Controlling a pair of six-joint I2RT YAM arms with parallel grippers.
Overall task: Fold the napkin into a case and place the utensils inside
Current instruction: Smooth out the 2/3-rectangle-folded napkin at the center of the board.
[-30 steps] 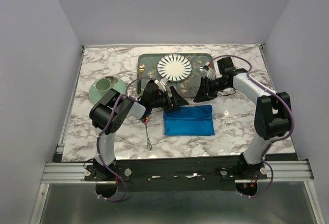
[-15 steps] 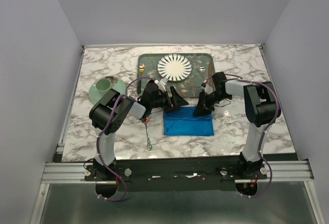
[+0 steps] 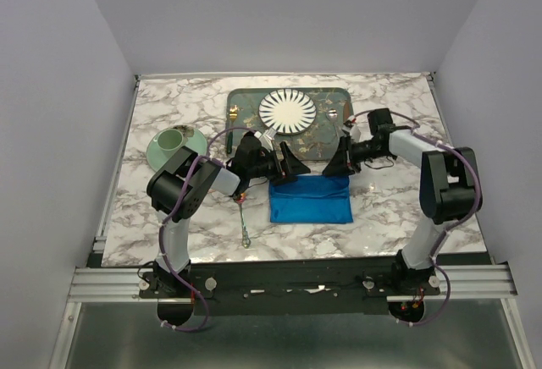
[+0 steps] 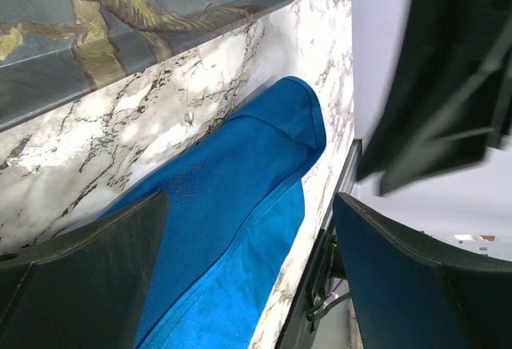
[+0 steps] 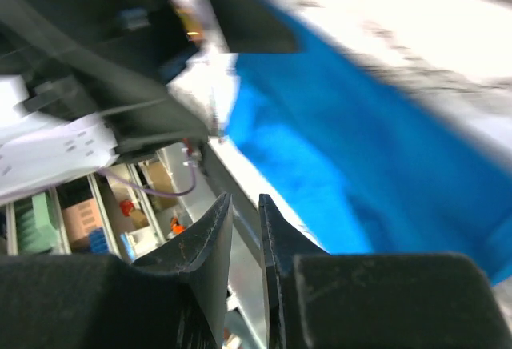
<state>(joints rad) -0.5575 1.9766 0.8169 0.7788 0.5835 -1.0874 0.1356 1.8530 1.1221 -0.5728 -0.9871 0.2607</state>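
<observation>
Napkin (image 3: 310,199) folded, blurred in right wrist view

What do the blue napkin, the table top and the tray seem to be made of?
The napkin: woven cloth, matte, lying in soft rounded folds. The table top: marble look, glossy with light spots, perhaps only a printed laminate. The tray: hard, smooth, printed pattern; material unclear.
</observation>
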